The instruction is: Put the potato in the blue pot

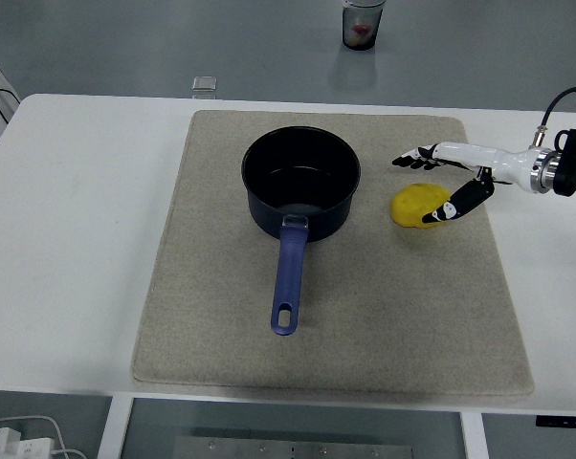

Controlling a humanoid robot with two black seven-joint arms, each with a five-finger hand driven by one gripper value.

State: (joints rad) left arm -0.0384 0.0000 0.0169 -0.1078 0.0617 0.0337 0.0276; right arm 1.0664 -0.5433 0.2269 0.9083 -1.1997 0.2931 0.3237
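White and smooth, the table (77,210) carries a square mat (365,316) of rough beige cloth. From the right edge comes the right hand (448,182), with white back and black fingers (414,158). The fingers are stretched open above the far side of the potato (418,205), and the thumb (445,207) lies against its right side; they do not close on it. This potato is yellow, smooth and oval, directly below the fingers. Left of the fingertips stands the blue pot (300,182), round and dark inside, holding nothing, its long blue handle (287,287) towards the near edge.
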